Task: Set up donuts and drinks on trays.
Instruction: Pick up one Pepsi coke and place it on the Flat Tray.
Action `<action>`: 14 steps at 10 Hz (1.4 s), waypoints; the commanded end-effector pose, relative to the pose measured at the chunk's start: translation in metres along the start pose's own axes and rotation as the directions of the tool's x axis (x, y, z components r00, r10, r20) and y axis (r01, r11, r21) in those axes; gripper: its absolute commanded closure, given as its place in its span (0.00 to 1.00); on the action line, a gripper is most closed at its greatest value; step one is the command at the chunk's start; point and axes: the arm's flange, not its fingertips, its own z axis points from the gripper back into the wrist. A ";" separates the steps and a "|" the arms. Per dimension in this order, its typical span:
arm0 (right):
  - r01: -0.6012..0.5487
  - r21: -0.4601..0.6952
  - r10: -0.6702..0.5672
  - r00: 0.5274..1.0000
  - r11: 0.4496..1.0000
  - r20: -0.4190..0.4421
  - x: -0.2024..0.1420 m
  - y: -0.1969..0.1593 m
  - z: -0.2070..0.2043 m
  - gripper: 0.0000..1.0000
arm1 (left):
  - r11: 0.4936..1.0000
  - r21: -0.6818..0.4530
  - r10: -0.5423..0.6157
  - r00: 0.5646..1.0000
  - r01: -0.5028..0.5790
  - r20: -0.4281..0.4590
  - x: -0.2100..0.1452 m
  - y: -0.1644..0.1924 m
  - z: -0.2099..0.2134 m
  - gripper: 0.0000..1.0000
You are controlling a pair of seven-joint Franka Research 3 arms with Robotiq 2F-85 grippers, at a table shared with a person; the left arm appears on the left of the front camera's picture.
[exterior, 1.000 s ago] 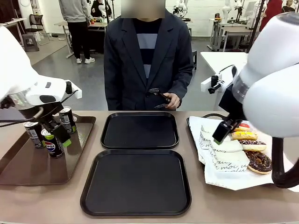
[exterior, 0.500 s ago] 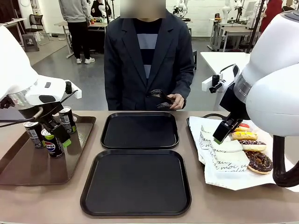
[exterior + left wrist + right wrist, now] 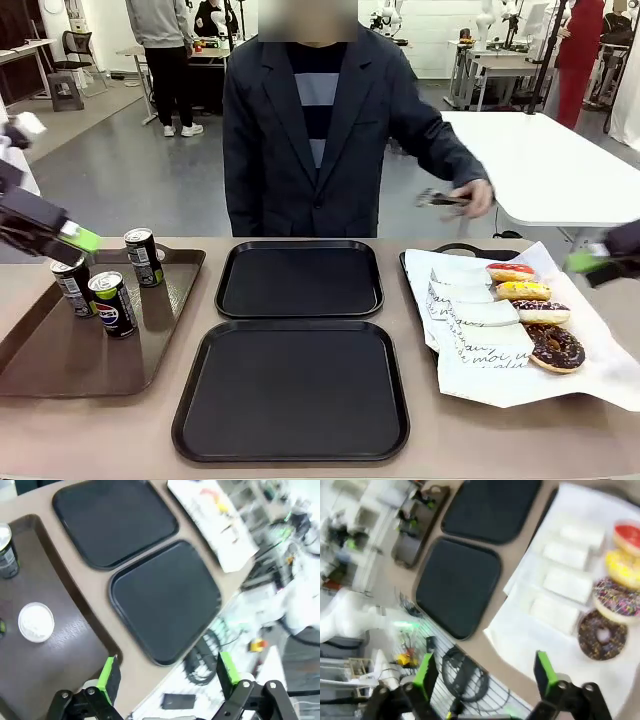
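Three black soda cans [image 3: 112, 303] stand on the long brown tray [image 3: 70, 360] at the left. My left gripper [image 3: 70, 240] hovers open just above and left of them, holding nothing; its wrist view shows the open gripper [image 3: 167, 672] high over a can top [image 3: 36, 621]. Two black trays, far [image 3: 300, 278] and near [image 3: 292, 388], lie bare in the middle. Iced donuts [image 3: 541, 311] and white sleeves [image 3: 480, 300] rest on white paper at the right. My right gripper [image 3: 595, 262] sits open at the right edge, and its wrist view has the gripper [image 3: 484, 675] high above the donuts [image 3: 602, 635].
A person in a dark jacket stands at the far side, one hand holding black tongs [image 3: 445, 199] out over the paper-lined tray [image 3: 520, 385]. A white table stands behind at the right. Bare tabletop runs along the near edge.
Both arms have pulled back and up toward the picture's edges; the left gripper has left the cans. The person's hand with the tongs has swung out to the right.
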 end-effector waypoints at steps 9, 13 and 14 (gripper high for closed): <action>0.292 0.059 -0.298 0.926 0.955 0.230 -0.053 -0.080 0.060 0.00 | 0.946 -0.139 0.312 0.938 -0.292 0.150 -0.088 0.080 0.093 0.00; 0.309 0.187 -0.345 0.915 0.933 0.208 -0.087 -0.090 0.097 0.00 | 0.946 -0.139 0.312 0.938 -0.292 0.150 -0.088 0.080 0.093 0.00; 0.309 0.187 -0.345 0.915 0.933 0.208 -0.087 -0.090 0.097 0.00 | 0.946 -0.139 0.312 0.938 -0.292 0.150 -0.088 0.080 0.093 0.00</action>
